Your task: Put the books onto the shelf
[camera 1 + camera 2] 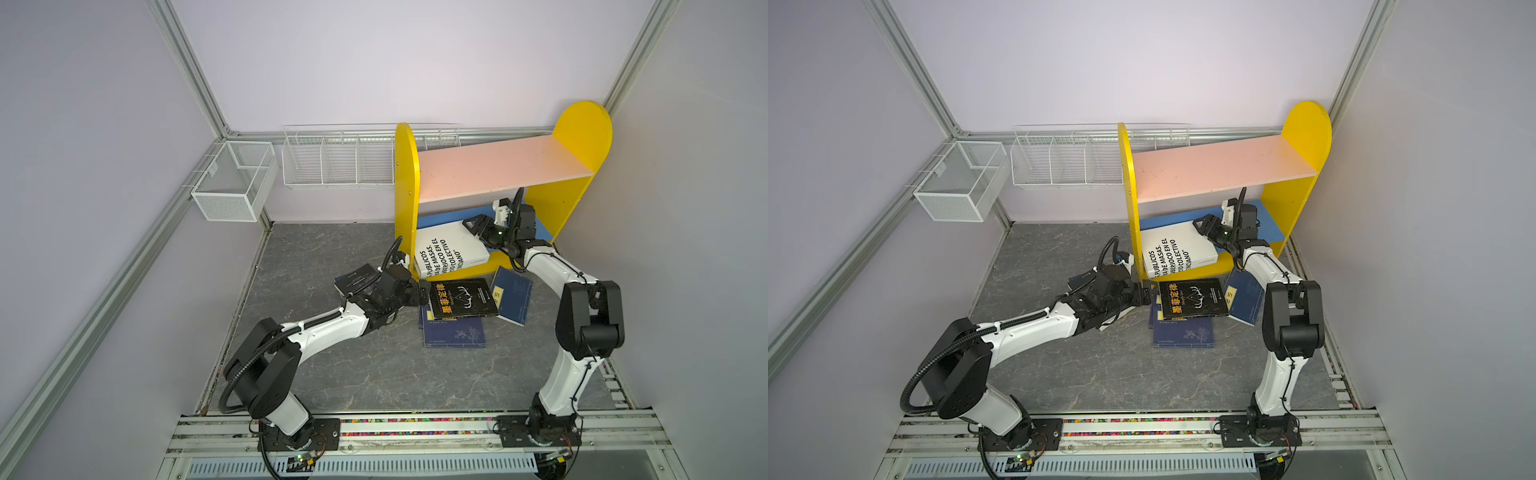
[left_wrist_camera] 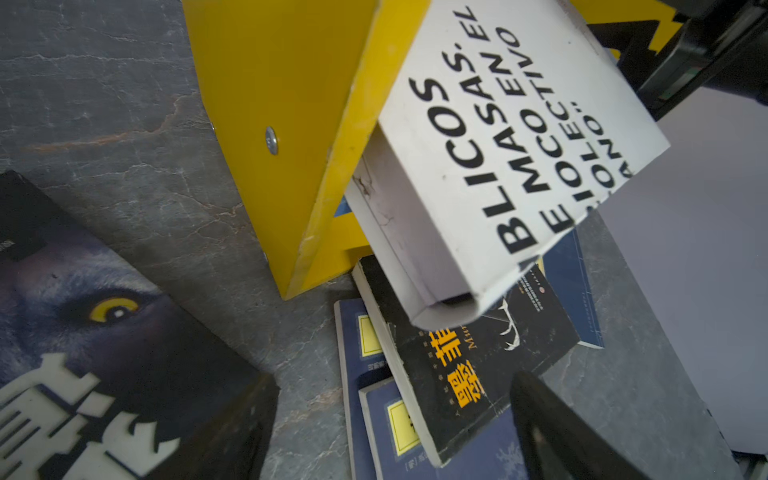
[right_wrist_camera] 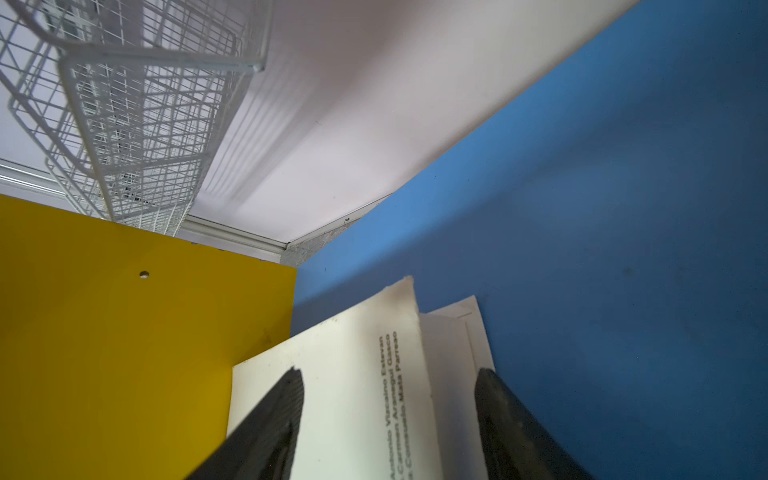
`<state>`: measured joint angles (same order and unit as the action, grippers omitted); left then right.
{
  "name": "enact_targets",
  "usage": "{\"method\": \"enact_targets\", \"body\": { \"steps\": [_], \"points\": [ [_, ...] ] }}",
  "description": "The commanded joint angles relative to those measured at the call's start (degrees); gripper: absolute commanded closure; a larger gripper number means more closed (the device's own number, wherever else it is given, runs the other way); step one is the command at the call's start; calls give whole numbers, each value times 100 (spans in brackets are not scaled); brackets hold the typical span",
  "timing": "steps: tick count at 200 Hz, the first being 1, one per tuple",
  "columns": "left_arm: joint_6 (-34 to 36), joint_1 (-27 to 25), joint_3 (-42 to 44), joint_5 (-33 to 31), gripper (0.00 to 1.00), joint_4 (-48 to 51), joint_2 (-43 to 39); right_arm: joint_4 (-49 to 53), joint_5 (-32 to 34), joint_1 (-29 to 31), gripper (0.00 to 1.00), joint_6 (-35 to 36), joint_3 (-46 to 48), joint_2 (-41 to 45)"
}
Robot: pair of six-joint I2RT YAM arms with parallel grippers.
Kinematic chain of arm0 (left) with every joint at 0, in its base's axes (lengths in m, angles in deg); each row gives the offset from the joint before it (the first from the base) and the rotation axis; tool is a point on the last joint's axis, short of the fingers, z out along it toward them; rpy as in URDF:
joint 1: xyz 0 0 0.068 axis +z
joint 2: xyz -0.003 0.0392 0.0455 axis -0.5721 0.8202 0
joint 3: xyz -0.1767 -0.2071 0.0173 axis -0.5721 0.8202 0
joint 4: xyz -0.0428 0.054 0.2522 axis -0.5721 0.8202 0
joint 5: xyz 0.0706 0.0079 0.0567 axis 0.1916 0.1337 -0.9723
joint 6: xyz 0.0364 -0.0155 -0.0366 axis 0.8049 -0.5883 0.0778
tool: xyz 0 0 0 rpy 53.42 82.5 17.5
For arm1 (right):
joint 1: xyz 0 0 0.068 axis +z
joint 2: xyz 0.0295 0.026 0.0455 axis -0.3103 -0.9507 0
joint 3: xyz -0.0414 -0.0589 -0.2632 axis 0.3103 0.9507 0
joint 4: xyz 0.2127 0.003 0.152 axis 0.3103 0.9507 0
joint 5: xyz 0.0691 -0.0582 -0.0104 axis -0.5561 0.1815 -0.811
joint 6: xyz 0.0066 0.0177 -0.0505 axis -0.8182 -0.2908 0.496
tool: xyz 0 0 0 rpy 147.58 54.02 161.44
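The large white book (image 1: 449, 253) (image 2: 498, 145) lies tilted on the shelf's blue lower board (image 3: 582, 249), with its near end sticking out past the yellow side panel (image 1: 405, 187). My right gripper (image 1: 473, 226) (image 3: 390, 372) is under the pink board (image 1: 498, 166), part open at the white book's far end (image 3: 353, 374). On the floor in front lies a black book with orange characters (image 1: 463, 299) (image 2: 478, 357) on top of navy books (image 1: 455, 334). Another navy book (image 1: 513, 295) lies to its right. My left gripper (image 1: 422, 290) (image 2: 395, 382) is open at the black book's left edge. A second black book (image 2: 104, 332) lies under the left wrist.
Two white wire baskets (image 1: 232, 183) (image 1: 336, 158) hang left of the shelf, one on the back wall and one on the left wall. The right wall stands close behind the shelf's right panel (image 1: 582, 137). Grey marble floor (image 1: 353, 374) shows in front of the books.
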<state>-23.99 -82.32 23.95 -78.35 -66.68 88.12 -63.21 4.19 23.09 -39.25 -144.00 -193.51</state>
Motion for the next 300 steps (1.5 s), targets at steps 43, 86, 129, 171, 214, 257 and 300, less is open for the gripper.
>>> {"method": "enact_targets", "body": {
  "steps": [43, 86, 129, 171, 214, 257, 300],
  "points": [
    [-157, -28, -75, -1231, 13, -860, 260, -328, -149, 187, 34, -232, -73, -89],
    [-299, 20, -152, -1516, 14, -946, 443, -595, -186, 265, 34, -445, -315, -381],
    [-424, 141, -166, -1584, 15, -1169, 550, -736, -184, 281, 35, -610, -544, -657],
    [-476, 181, -180, -1575, 16, -1248, 621, -823, -221, 297, 35, -678, -636, -851],
    [-543, 190, -78, -1637, 16, -1214, 595, -805, -207, 298, 33, -603, -698, -936],
    [-560, 216, -19, -1682, 16, -1266, 579, -879, -245, 315, 33, -677, -794, -1047],
    [-614, 217, 118, -1602, 16, -1412, 487, -826, -233, 309, 28, -568, -703, -1009]
  ]
}}
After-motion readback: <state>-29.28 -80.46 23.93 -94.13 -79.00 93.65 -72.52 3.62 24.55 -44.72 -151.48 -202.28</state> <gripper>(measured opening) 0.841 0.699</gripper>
